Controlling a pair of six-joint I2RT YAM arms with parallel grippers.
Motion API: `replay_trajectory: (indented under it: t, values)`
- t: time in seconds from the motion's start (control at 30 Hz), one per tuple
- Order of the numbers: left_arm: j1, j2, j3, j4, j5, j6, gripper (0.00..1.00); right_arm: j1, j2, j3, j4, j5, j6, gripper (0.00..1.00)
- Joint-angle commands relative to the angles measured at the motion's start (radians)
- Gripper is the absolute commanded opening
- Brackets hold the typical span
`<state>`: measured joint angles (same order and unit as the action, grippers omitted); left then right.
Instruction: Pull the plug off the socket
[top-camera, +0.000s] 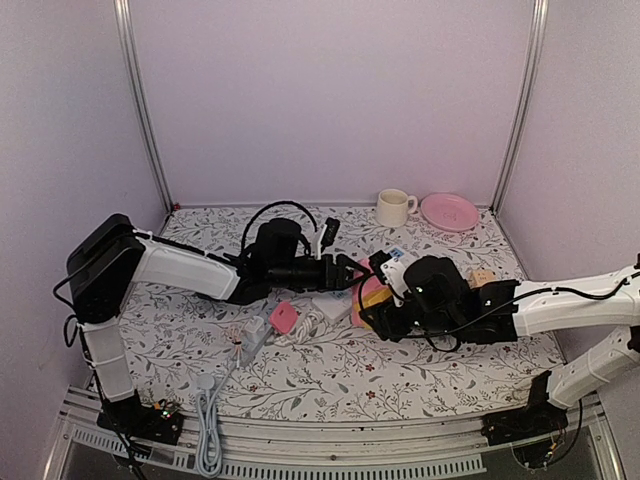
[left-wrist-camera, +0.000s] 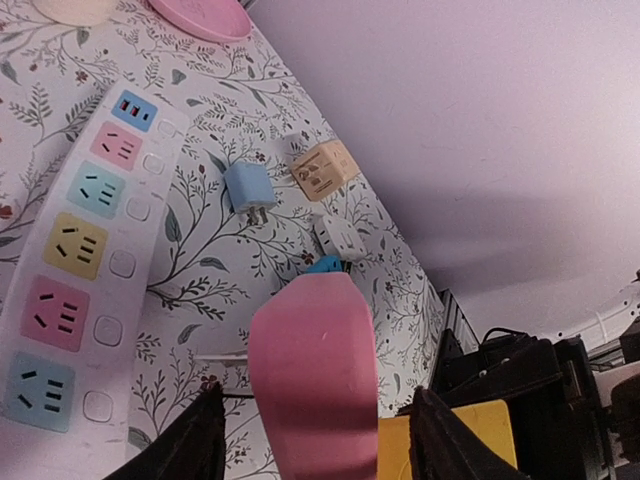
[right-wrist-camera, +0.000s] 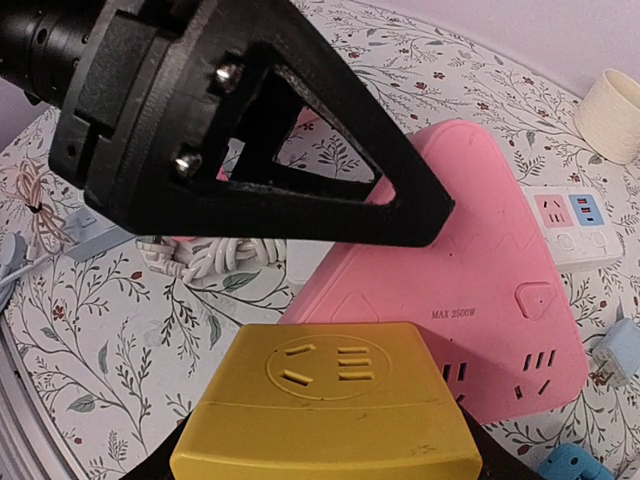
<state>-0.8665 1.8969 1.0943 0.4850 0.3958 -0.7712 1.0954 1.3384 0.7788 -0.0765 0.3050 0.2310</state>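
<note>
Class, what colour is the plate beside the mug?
The plate is pink, clearest in the top external view.

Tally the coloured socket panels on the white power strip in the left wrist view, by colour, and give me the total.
Pink socket panels: 2
Yellow socket panel: 1
Blue to turquoise socket panels: 3
Total: 6, all on the long white plastic power strip.

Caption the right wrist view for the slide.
Right gripper holds the yellow adapter beside the pink socket block; left gripper hangs over the block.
</note>
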Motion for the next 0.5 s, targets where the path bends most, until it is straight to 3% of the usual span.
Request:
replay_trajectory:
  t: [0.0, 0.2, 0.4, 0.47]
  values:
    - [-0.014, 0.046, 0.024, -0.027, 0.042, -0.011, 0.59, 0.014, 0.005, 0.054, 0.074, 0.045, -0.017, 0.12]
    - [-0.014, 0.054, 0.027, -0.014, 0.052, -0.025, 0.39, 0.015, 0.017, 0.061, 0.068, 0.037, -0.015, 0.12]
    - [-0.009, 0.047, 0.042, -0.098, -0.029, 0.058, 0.0, 0.015, 0.029, 0.07, 0.058, 0.023, -0.012, 0.13]
    - [-0.008, 0.041, 0.039, -0.128, -0.083, 0.091, 0.0, 0.015, 0.03, 0.075, 0.055, 0.022, -0.006, 0.13]
